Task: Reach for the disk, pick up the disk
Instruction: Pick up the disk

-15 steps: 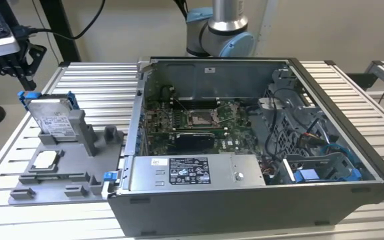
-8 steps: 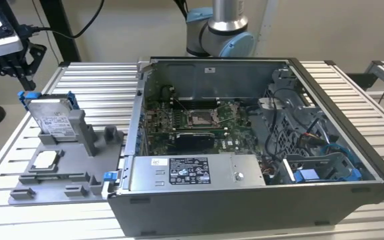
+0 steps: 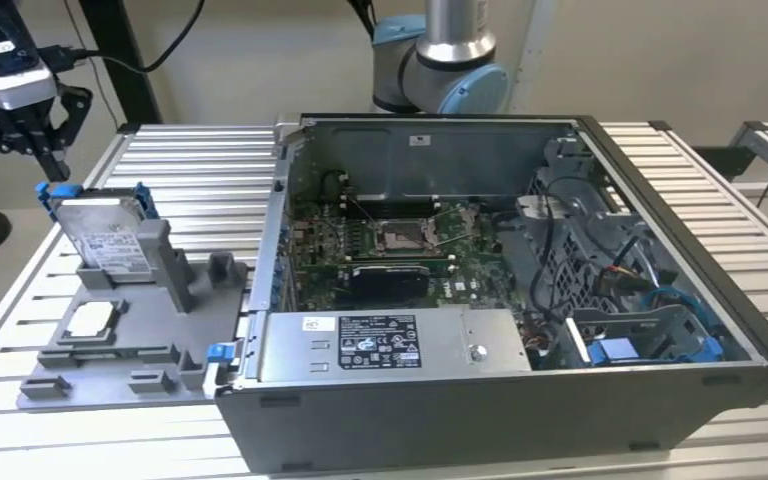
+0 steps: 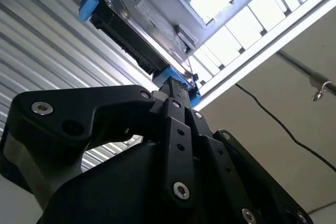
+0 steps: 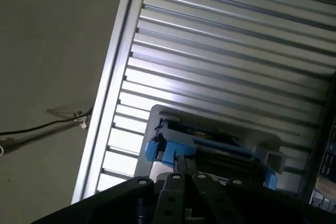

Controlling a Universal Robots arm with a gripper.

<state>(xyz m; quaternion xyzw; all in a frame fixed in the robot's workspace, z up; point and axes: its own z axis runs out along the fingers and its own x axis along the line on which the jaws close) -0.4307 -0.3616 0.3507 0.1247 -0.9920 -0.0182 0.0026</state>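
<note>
The tool (image 3: 52, 162) hovers just above the top corner of the disk (image 3: 104, 235), its fingers pressed together and holding nothing. The disk leans on edge in a grey fixture (image 3: 144, 345) on the slatted surface (image 3: 184, 160), to the exterior view's left of the open computer case (image 3: 491, 400). Both wrist views show the fingertips near the disk's blue bracket (image 4: 92, 1); I cannot tell whether they touch it.

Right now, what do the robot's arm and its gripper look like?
The arm is a silver tube with light blue joint caps. The gripper is black, made of angular link bars with silver screws. A silver-grey module above it has a blue light and a black cable.
</note>
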